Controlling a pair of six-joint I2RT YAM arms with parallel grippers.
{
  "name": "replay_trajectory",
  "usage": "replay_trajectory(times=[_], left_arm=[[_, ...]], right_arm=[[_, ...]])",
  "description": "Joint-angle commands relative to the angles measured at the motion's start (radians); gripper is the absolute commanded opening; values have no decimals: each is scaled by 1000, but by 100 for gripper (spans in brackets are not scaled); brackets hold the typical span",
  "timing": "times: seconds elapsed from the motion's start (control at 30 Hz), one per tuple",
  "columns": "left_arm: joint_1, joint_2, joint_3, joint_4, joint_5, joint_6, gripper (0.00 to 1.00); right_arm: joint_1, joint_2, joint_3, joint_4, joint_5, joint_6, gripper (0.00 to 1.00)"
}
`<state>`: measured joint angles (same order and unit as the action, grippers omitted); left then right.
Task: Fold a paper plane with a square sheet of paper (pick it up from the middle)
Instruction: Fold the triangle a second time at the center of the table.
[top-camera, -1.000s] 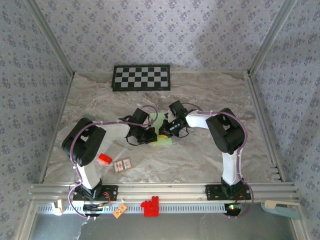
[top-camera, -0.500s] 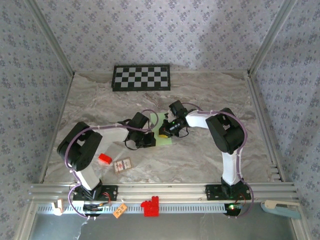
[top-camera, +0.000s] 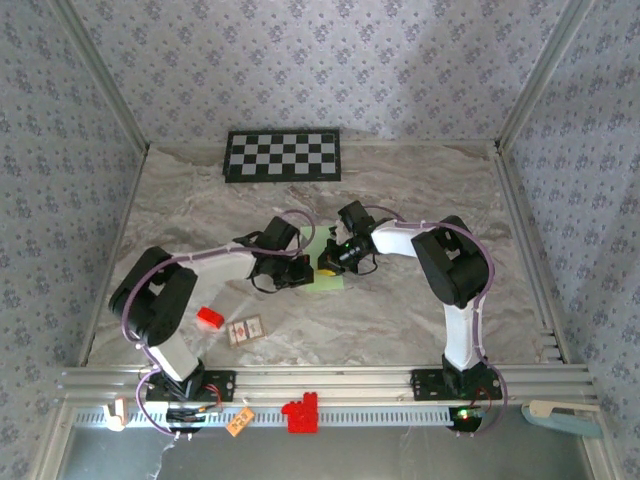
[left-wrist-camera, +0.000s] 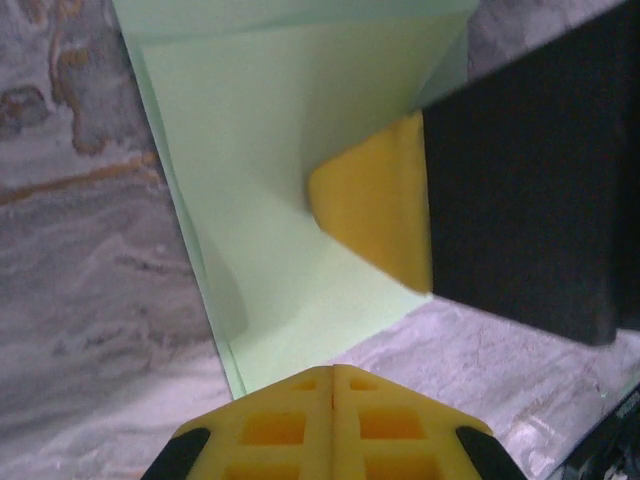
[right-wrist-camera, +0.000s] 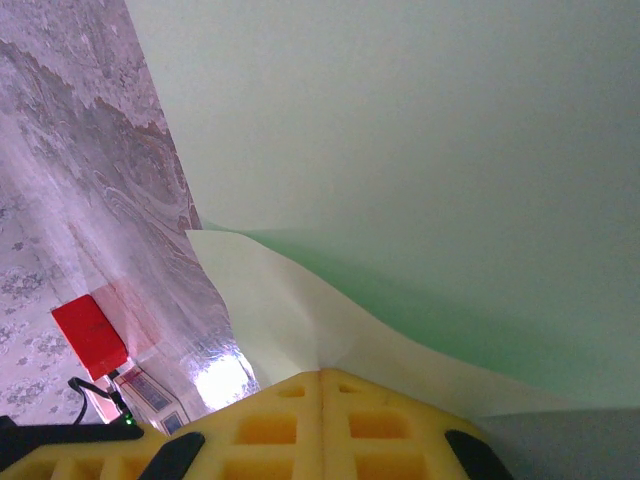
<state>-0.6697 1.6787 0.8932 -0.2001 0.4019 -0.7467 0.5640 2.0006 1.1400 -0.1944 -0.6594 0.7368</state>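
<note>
At lower left of the top view, a red block (top-camera: 209, 319) and a small card (top-camera: 245, 330), its print too small to read, lay on the bench (top-camera: 420, 190). At mid-frame the left arm (top-camera: 215, 265) and right arm (top-camera: 400, 240) met over the sheet (top-camera: 328, 281), covering most of it; pale green slivers showed. In the left wrist view the left jaws were together at the bottom edge, just beside the sheet's near corner, and the other arm's yellow pad (left-wrist-camera: 375, 215) rested on the paper. In the right wrist view the right jaws were together where a raised fold met them; whether they pinched it could not be told.
</note>
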Motion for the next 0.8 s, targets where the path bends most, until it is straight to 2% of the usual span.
replay_trajectory(times=[0.0,0.3,0.47,0.63,0.77], left_arm=[[-2,50,23,-2,-27,-28,4],[-2,110,0,-62,-57,-40,1],[-1,116,-18,-99,-72,-44,0],[-2,124,-16,-129,-77,-42,0],[0,134,-17,-161,-78,-47,0]], right_arm=[[-6,87,-42,-76,176,18,0],[-6,28,-42,-19,147,5,0],[3,-31,-36,4,153,-57,1],[-3,1,-37,-15,179,-100,1],[-48,16,-57,20,179,-134,1]])
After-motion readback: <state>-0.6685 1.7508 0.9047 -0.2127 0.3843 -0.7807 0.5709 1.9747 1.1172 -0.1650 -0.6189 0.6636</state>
